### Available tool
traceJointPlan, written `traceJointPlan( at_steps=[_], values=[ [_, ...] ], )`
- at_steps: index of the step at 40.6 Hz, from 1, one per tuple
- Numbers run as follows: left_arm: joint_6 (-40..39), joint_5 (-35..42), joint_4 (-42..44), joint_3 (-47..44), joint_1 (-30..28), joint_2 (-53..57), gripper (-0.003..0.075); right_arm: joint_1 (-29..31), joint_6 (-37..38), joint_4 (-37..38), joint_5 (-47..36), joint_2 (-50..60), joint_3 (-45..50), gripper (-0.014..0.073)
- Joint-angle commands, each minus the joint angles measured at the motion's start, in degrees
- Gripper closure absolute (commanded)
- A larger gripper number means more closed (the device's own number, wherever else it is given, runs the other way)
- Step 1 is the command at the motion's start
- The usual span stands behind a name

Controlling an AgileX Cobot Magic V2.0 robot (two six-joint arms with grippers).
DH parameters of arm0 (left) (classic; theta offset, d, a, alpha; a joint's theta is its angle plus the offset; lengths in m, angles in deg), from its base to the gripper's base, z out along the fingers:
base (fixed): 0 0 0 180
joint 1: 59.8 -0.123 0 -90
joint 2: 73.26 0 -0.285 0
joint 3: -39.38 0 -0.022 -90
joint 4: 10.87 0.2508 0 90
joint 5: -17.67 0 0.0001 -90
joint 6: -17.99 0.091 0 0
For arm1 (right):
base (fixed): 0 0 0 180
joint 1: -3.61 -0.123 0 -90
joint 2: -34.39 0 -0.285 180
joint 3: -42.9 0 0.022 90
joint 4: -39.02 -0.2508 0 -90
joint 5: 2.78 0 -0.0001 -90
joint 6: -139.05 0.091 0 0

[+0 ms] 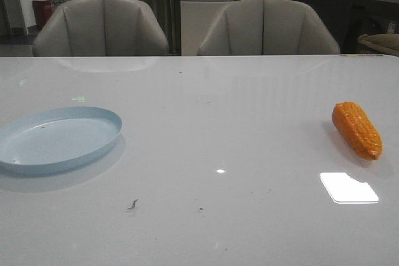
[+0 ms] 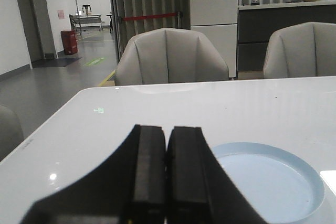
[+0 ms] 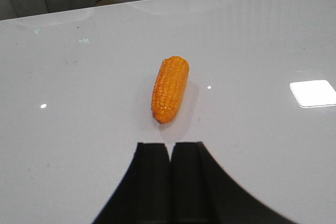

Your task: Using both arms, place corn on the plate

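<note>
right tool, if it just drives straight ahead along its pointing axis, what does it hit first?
Most likely the corn. It lies on the table just ahead of the shut right tool, roughly in line with it. Nothing else shows between them; height above the table is unclear.

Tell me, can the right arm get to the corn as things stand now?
Probably yes. The corn lies alone on the bare table, just ahead of the right gripper. Nothing stands between them, but the jaws are shut and must open first.

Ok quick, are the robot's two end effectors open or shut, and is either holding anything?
Left end effector: shut, holding nothing.
Right end effector: shut, holding nothing; corn lies on the table.
</note>
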Motion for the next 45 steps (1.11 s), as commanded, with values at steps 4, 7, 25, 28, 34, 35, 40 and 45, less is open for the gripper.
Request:
traceJointPlan(
  at_steps=[4,7,25,28,34,35,40,45],
  values=[
    [-0.56,5.23,-0.57,-2.20,0.00,0.60,0.0626,-0.03,-0.18,0.31,-4.72,1.35,-1.18,0.0538],
    [-0.56,5.23,-0.57,-2.20,0.00,0.60,0.0626,-0.03,-0.18,0.31,-4.72,1.35,-1.18,0.0538],
    [-0.56,5.77,-1.79,-2.20,0.00,0.60,0.0626,-0.03,-0.18,0.31,-4.72,1.35,-1.18,0.0538],
    [-0.56,5.90,-1.79,-2.20,0.00,0.60,0.0626,-0.03,-0.18,0.31,-5.00,1.35,-1.18,0.0538],
    [-0.56,6.87,-1.89,-2.20,0.00,0.60,0.0626,-0.03,-0.18,0.31,-5.12,1.35,-1.18,0.0538],
    [-0.56,7.54,-1.89,-2.20,0.11,0.60,0.0626,-0.03,-0.18,0.31,-5.19,1.35,-1.18,0.0538],
    [-0.56,13.01,-1.89,-2.09,0.00,0.60,0.0626,-0.03,-0.18,0.31,-6.76,1.35,-1.18,0.0538],
    [-0.56,18.94,-1.89,-1.84,0.11,0.60,0.0626,-0.03,-0.18,0.31,-10.95,1.35,-1.18,0.0538]
  ],
)
